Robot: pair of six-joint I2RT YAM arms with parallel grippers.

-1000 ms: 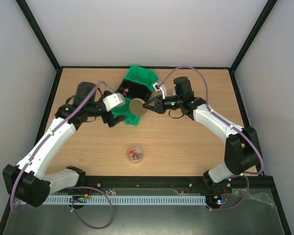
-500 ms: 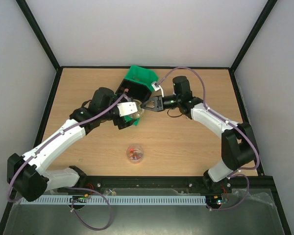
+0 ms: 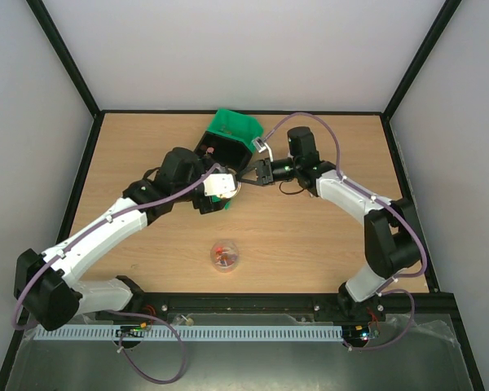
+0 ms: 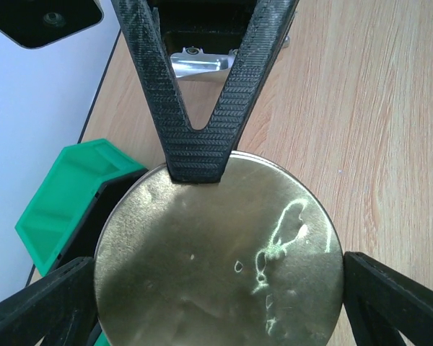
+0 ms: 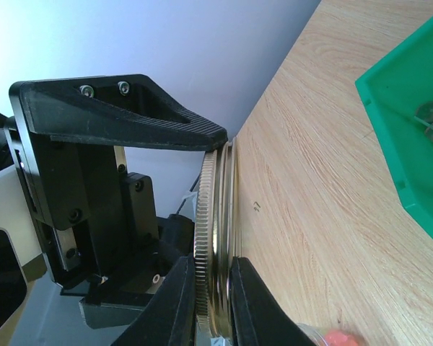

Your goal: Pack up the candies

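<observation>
Since a second ago: the left arm has swung in from the left side of the table (image 3: 310, 236), and its gripper is now right at the lid, where the right gripper was already waiting beside the green bin (image 3: 236, 126).
Lid (image 4: 224, 267): a gold metal disc, held up off the table on its edge, flat face square to the left wrist camera and seen edge-on from the right wrist.
Right gripper (image 3: 248, 174): clamped on the lid, one finger on each flat face near the rim. The right wrist view shows the disc sandwiched between its two fingers.
Left gripper (image 3: 224, 186): spread wide across the lid, one fingertip (image 4: 50, 303) against the rim on one side and the other against the opposite side. The right wrist view shows its upper finger pressed onto the ribbed edge, so it looks closed onto the lid.
Both at once: the two grippers have the lid between them, just in front of the bin's open dark side.
Candies (image 3: 223, 254): a small bright cluster, red and orange showing, sitting inside the jar.
Jar (image 3: 226, 256): small, clear, round, standing uncovered on the table near the front edge, well apart from the lid and both grippers.
Bin: tilted at the far middle of the table. Its contents are too small to make out from above.
</observation>
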